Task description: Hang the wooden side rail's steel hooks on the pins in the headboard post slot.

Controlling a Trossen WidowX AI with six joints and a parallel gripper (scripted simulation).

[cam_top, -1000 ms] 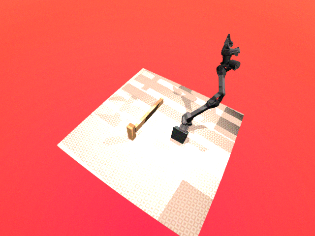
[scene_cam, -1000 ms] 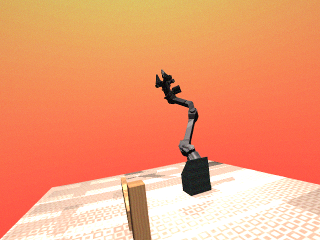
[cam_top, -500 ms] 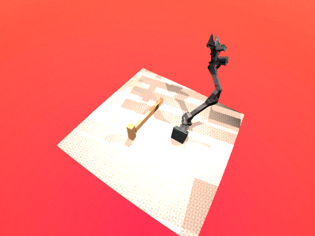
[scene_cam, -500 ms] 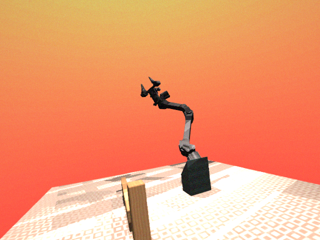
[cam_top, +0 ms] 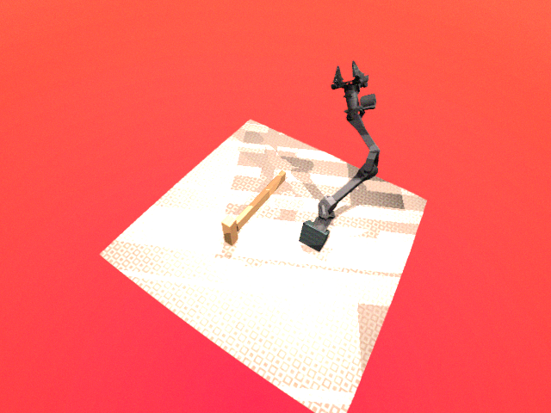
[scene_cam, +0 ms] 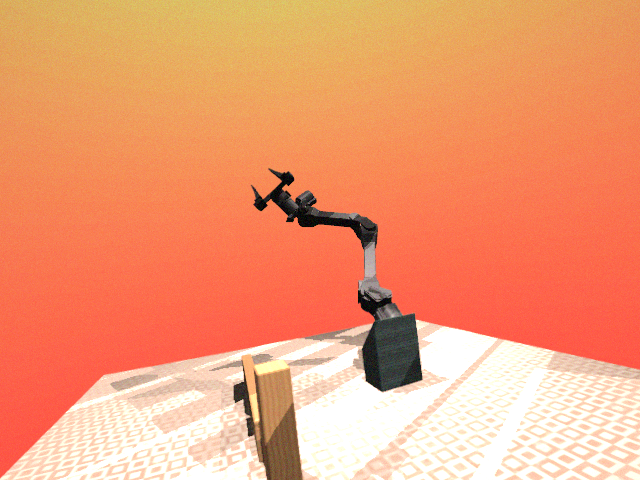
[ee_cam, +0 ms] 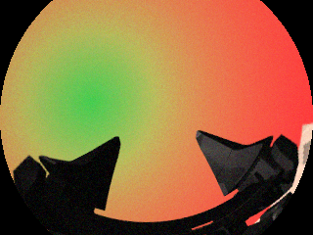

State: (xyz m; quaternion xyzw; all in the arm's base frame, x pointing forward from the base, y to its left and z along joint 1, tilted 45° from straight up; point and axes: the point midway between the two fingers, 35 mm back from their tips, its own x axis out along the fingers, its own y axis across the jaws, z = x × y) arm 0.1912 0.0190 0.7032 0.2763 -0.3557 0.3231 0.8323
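Observation:
The wooden headboard post (cam_top: 229, 233) (scene_cam: 279, 421) stands upright on the patterned table (cam_top: 177, 284) (scene_cam: 516, 413). The wooden side rail (cam_top: 260, 200) (scene_cam: 249, 379) stretches away behind the post in a line, its near end close against or beside the post. The hooks, the slot and the pins do not show, so I cannot tell whether the hooks sit on the pins. My gripper (cam_top: 345, 64) (scene_cam: 260, 177) (ee_cam: 158, 138) is wide open and empty, high in the air and far from the rail and post, fingers pointing upward.
The arm rises from a dark base block (cam_top: 313, 236) (scene_cam: 395, 356), which stands on the table to the right of the rail. The wrist view shows mostly coloured background, with a sliver of pale table (ee_cam: 305, 147) at its right edge.

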